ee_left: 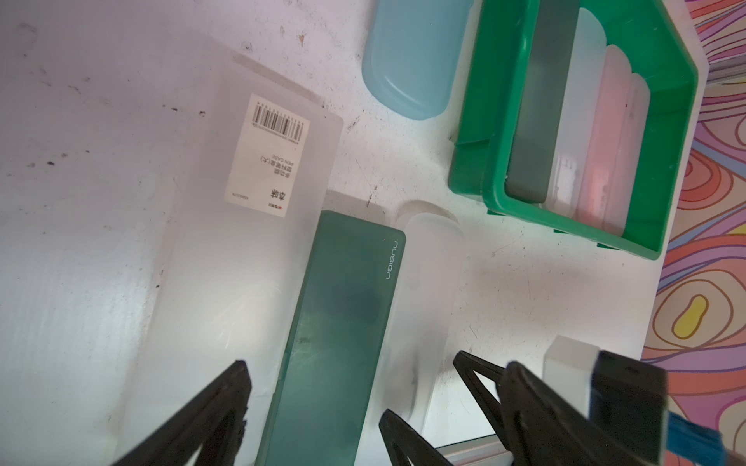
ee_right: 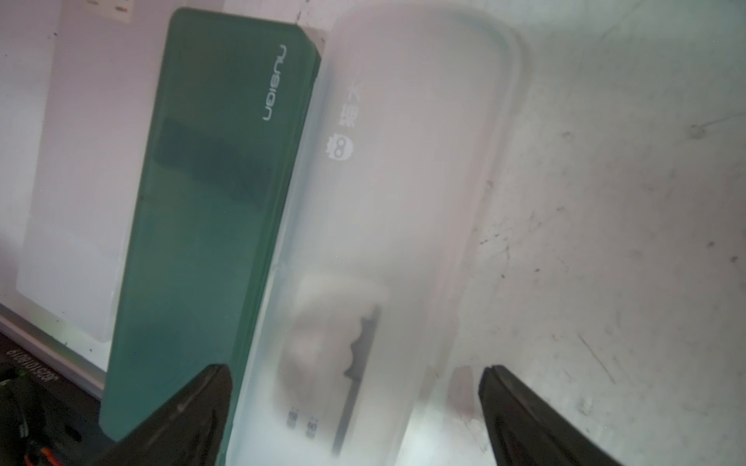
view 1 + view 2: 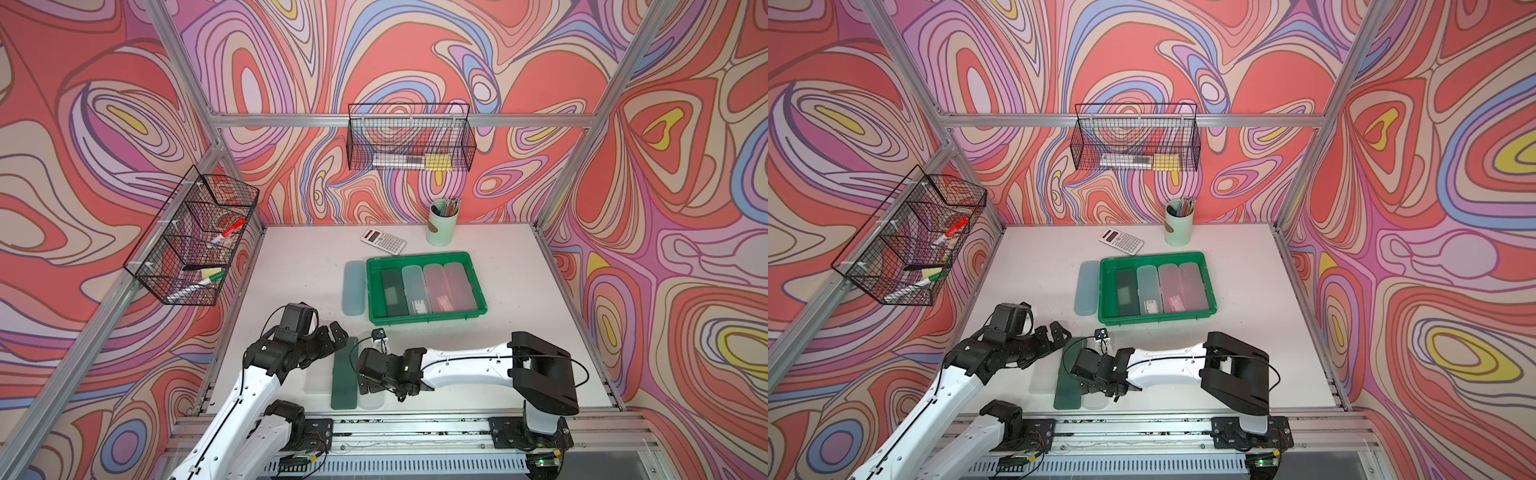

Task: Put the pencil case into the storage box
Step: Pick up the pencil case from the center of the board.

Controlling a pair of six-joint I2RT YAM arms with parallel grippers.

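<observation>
A frosted white pencil case (image 2: 403, 181) lies near the table's front edge (image 3: 372, 401), touching a dark green case (image 2: 218, 201) along one long side. My right gripper (image 2: 354, 373) is open and hangs low over the frosted case, one finger on each side, with a gap at both. In both top views its body covers the middle of the case (image 3: 1094, 403). My left gripper (image 1: 375, 365) is open and holds nothing, above the far ends of these cases (image 3: 332, 336). The green storage box (image 3: 424, 319) stands behind them and holds several cases side by side.
A clear flat case (image 3: 318, 380) with a barcode label lies left of the dark green case (image 3: 344, 382). A blue case (image 3: 354, 286) lies against the box's left side. At the back are a calculator (image 3: 382, 241) and a pen cup (image 3: 441, 228). Black wire baskets (image 3: 195, 241) hang on the walls.
</observation>
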